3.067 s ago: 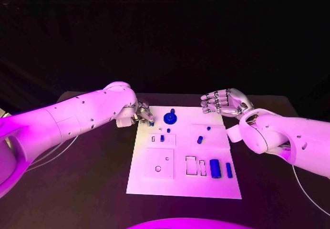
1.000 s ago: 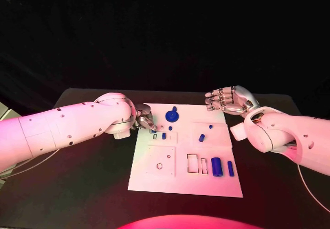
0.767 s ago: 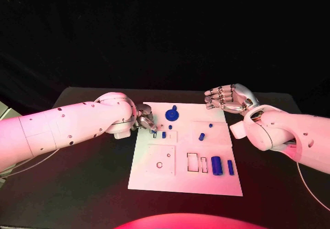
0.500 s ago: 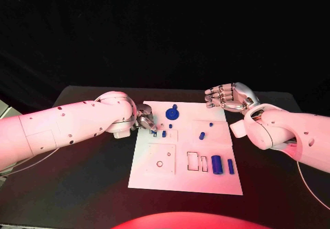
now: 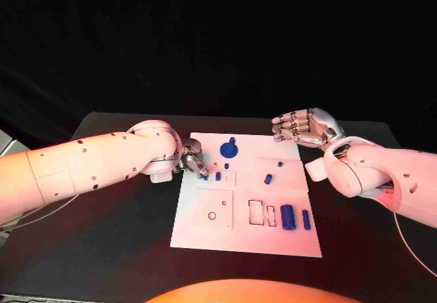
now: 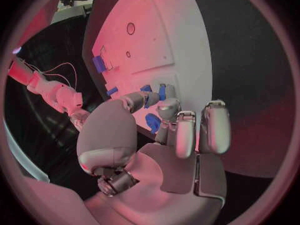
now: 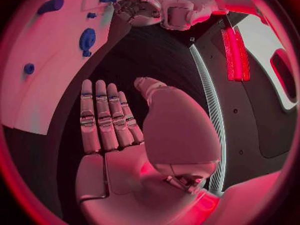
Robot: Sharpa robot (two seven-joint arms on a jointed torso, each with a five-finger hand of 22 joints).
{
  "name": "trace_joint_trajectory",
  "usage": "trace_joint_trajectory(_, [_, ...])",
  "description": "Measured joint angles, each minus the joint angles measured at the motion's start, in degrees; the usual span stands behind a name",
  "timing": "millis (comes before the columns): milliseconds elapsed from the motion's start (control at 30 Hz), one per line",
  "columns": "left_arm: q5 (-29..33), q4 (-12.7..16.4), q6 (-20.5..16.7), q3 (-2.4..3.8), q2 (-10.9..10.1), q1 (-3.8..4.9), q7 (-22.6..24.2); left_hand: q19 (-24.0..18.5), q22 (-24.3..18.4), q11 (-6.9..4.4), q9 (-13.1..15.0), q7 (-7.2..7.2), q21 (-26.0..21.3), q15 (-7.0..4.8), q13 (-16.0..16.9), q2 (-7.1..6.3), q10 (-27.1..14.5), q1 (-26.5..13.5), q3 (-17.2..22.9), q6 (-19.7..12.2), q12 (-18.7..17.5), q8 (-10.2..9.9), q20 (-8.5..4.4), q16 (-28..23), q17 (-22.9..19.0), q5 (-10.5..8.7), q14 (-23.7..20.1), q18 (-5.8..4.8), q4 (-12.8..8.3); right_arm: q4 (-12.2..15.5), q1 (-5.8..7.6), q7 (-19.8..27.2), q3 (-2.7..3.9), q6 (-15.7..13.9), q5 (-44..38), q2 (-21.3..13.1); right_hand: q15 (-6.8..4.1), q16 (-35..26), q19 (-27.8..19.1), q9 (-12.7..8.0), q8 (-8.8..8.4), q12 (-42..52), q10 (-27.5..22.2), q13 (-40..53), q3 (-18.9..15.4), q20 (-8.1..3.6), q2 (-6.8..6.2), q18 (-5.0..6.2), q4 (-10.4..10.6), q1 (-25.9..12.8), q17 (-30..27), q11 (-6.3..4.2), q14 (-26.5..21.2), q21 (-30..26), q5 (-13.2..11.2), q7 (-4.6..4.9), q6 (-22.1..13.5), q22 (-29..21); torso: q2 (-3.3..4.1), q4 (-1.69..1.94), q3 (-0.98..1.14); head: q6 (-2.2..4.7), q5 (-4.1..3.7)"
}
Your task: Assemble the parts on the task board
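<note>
On black table, white task board point(image 5: 239, 235), small blue parts point(image 5: 287, 216)

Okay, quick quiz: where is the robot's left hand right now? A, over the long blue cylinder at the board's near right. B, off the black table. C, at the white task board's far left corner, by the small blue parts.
C: the left hand sits at the white task board's far left corner, fingers around a small blue part.

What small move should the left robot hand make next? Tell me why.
Probably lower the small blue piece into the board and press it in: the left robot hand pinches it just above the board's left edge, beside other small pieces already standing there.
</note>
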Motion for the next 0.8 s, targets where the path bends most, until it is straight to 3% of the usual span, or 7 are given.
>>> trace_joint_trajectory(800, [0.3,-0.2,0.1,0.04,0.3,-0.34,-0.3,0.0,0.0,-0.05,0.1,-0.21,0.0,0.01,-0.4,0.0,0.3,0.0,0.0,0.2,0.0,0.1,0.0,0.0,0.0,0.23,0.0,0.0,0.0,0.0,0.01,0.1,0.0,0.0,0.0,0.0,0.0,0.0,0.0,0.0,0.0,-0.2,0.2,0.0,0.0,0.0,0.0,0.0,0.0,0.0,-0.1,-0.21,0.0,0.0,0.2,-0.01,0.0,-0.2,0.04,-0.08,0.09,-0.1,0.03])
